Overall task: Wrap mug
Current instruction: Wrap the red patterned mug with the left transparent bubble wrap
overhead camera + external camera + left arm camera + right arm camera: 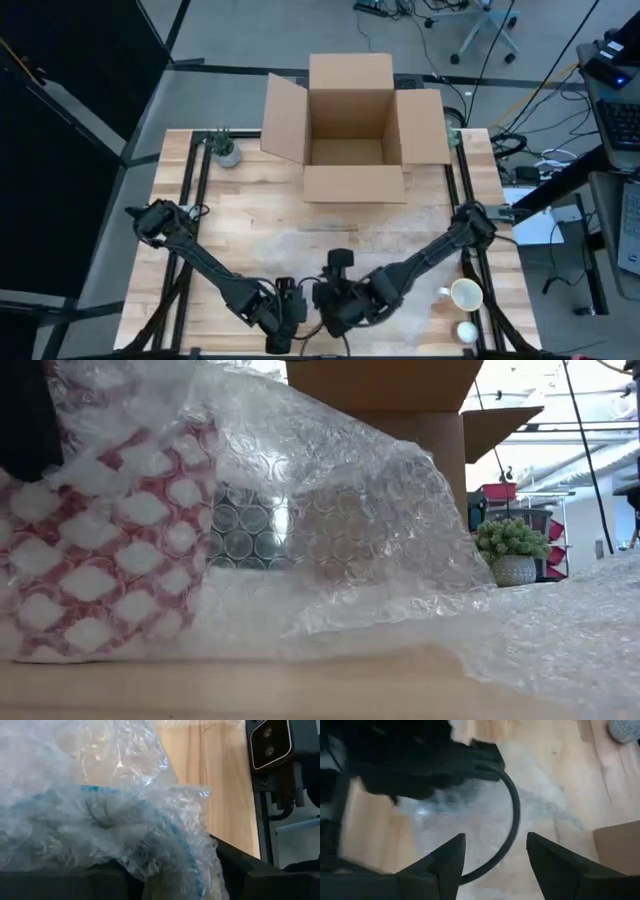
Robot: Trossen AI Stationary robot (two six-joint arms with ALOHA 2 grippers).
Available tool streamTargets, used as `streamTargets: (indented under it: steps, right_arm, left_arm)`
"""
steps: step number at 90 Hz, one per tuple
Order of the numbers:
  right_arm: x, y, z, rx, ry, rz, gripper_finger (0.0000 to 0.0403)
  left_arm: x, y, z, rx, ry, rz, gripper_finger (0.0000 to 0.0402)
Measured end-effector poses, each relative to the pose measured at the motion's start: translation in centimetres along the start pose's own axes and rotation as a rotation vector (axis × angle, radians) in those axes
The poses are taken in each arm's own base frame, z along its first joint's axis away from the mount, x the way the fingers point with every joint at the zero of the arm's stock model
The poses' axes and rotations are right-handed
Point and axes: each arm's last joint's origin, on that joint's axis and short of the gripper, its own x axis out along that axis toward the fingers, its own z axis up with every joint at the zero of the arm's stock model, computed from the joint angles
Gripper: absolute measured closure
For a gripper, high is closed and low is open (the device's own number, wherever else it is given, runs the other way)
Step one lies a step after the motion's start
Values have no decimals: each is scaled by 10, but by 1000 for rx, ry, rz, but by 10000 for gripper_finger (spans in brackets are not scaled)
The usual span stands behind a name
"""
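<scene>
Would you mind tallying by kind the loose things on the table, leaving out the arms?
Cardboard box: 1
White mugs: 2
Potted plants: 2
Bubble wrap: 1 sheet, bunched over a red-and-white patterned thing I cannot identify
Total: 6

One open cardboard box (348,125), two small potted plants (226,150), one white mug (465,294) and what looks like one smaller white cup (466,331) beside it, one bubble wrap sheet (330,530).
</scene>
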Motion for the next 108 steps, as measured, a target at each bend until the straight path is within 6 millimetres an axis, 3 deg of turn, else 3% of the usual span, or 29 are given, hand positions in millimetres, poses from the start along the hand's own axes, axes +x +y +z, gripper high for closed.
streamTargets:
  steps: [7,25,39,47,58,66,87,97,108]
  right_arm:
    - [-12,-7,-4,28,17,-36,206]
    - [-73,-22,-19,73,-25,-93,206]
    - [-93,-23,-39,142,-44,-212,206]
    - [-74,-9,-58,154,-24,-249,206]
    - [-23,17,-88,203,-32,-223,206]
    - [7,30,-99,277,-129,-142,206]
    - [32,35,-77,378,-526,109,206]
    - [50,25,-71,393,-642,218,206]
    - [68,12,-64,423,-696,222,206]
  left_arm:
    - [0,0,0,1,-1,0,246]
    - [-1,0,0,17,-6,7,246]
    - [-1,0,1,18,-13,14,246]
    - [-1,0,1,18,-14,15,246]
    - [-1,0,1,19,-15,15,246]
    - [-1,0,1,19,-15,16,246]
    - [-1,0,1,17,-19,16,246]
    - [-1,-1,2,15,-32,17,246]
    - [-1,-2,4,9,-53,7,246]
